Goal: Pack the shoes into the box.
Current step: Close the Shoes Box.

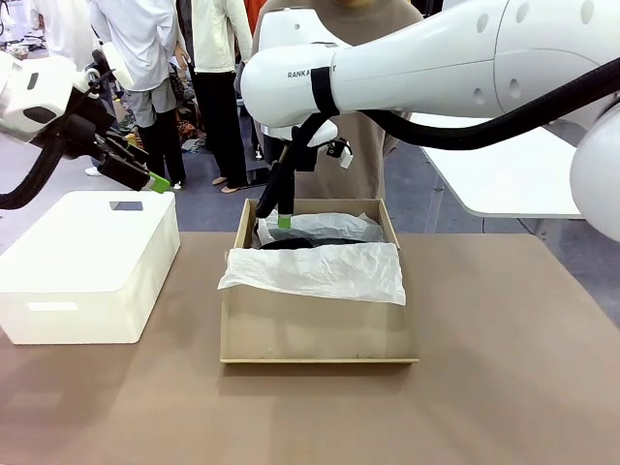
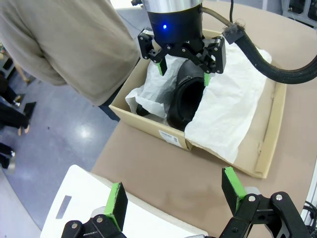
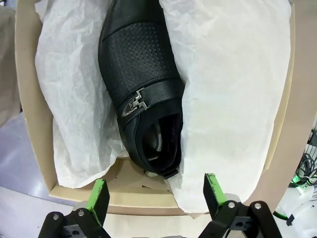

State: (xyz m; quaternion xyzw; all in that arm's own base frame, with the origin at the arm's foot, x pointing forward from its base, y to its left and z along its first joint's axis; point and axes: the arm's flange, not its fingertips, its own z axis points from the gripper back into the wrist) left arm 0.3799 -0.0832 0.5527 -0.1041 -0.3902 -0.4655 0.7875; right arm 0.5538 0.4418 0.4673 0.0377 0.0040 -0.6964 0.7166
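Over box (image 1: 320, 334) far-left corner, right jaws hang wide, empty, just above heel of shoe (image 3: 141, 84). Shoe lies in far half of box, along far wall, heel by left wall, bedded in tissue paper (image 3: 233, 99). Second shoe: cannot tell. Left jaws wide, empty, raised over white box (image 1: 87, 262) at desk (image 1: 484, 387) left edge. Step judged: placing done. Next: lift straight up, clear of walls. Person (image 2: 59, 44) close at far edge; near desk half open.

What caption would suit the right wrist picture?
Open right end effector above a black shoe lying in tissue paper inside the cardboard box.
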